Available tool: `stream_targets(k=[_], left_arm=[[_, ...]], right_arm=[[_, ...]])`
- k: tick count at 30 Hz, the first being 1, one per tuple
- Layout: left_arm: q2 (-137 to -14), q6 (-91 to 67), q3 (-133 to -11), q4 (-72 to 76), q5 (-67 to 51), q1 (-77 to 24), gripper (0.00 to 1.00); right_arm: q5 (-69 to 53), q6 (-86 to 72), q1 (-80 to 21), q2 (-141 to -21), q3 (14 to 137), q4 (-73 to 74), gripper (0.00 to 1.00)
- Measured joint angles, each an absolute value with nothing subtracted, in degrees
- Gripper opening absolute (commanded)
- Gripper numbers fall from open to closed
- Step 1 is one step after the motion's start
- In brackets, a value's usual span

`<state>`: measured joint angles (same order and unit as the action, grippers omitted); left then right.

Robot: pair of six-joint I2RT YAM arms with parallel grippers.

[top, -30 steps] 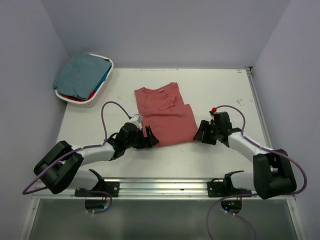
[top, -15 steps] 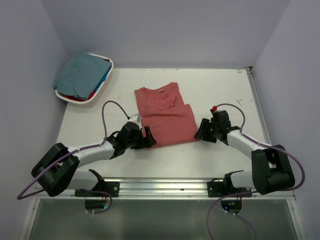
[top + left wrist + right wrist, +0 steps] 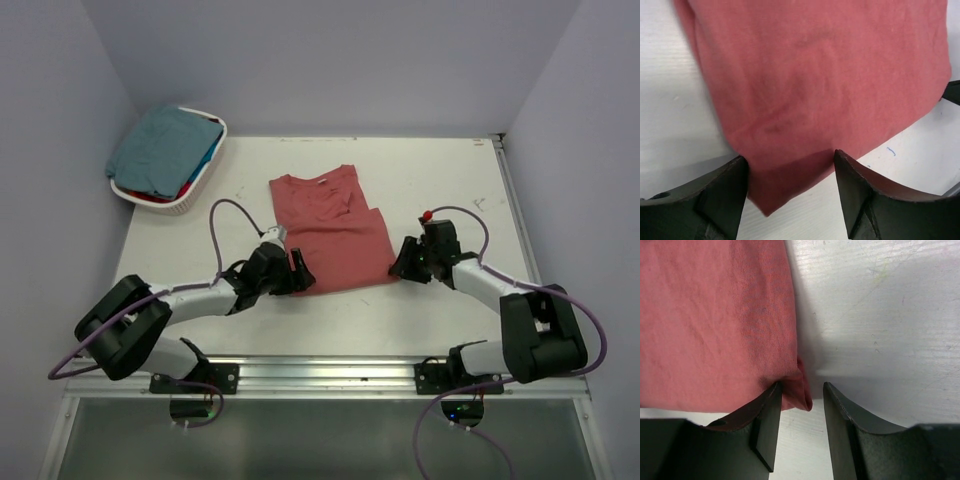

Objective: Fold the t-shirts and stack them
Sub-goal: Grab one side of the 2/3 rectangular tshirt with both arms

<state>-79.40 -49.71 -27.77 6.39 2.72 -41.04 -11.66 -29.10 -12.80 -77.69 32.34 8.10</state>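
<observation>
The brick-red t-shirt point(image 3: 330, 232) lies partly folded, flat on the middle of the white table point(image 3: 440, 180). My left gripper point(image 3: 298, 276) is at the shirt's near left corner. In the left wrist view the gripper point(image 3: 790, 186) is open, and the corner of the shirt point(image 3: 815, 75) lies between its fingers. My right gripper point(image 3: 401, 263) is at the near right corner. In the right wrist view the gripper point(image 3: 802, 410) is open with a narrow gap, the corner of the shirt point(image 3: 715, 315) between its fingers. The teal t-shirt point(image 3: 160, 150) lies heaped in the basket, over bits of blue and red cloth.
The white oval basket point(image 3: 190, 203) stands at the table's far left corner against the wall. Walls close in the table on the left, back and right. A metal rail point(image 3: 330, 372) runs along the near edge between the arm bases.
My left gripper has stayed at the shirt's near left corner. My right gripper has shifted slightly left to the near right corner. The shirt has not moved.
</observation>
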Motion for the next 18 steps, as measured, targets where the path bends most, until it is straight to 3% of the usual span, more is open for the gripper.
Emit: stream_targets(k=[1, 3, 5, 7, 12, 18], left_arm=[[-80.6, -50.1, -27.9, 8.1, 2.5, -41.3, 0.60], [-83.0, -50.7, -27.8, 11.6, 1.9, -41.9, 0.50], [-85.4, -51.3, -27.8, 14.7, 0.9, -42.4, 0.23], [-87.5, -52.4, -27.6, 17.1, 0.1, -42.8, 0.00], [-89.2, -53.0, -27.5, 19.9, -1.6, -43.3, 0.00], [-89.1, -52.9, -27.8, 19.7, -1.6, -43.3, 0.00]], right_arm=[[-11.7, -29.1, -12.8, -77.8, 32.3, 8.1, 0.41], [-11.7, -29.2, -12.8, -78.0, 32.3, 8.1, 0.36], [-11.6, -29.3, -12.8, -78.1, 32.3, 8.1, 0.30], [-11.7, -29.4, -12.8, -78.1, 32.3, 8.1, 0.14], [-11.7, -29.3, -12.8, -78.1, 32.3, 8.1, 0.00], [-12.4, -29.3, -12.8, -76.1, 30.9, 8.6, 0.00]])
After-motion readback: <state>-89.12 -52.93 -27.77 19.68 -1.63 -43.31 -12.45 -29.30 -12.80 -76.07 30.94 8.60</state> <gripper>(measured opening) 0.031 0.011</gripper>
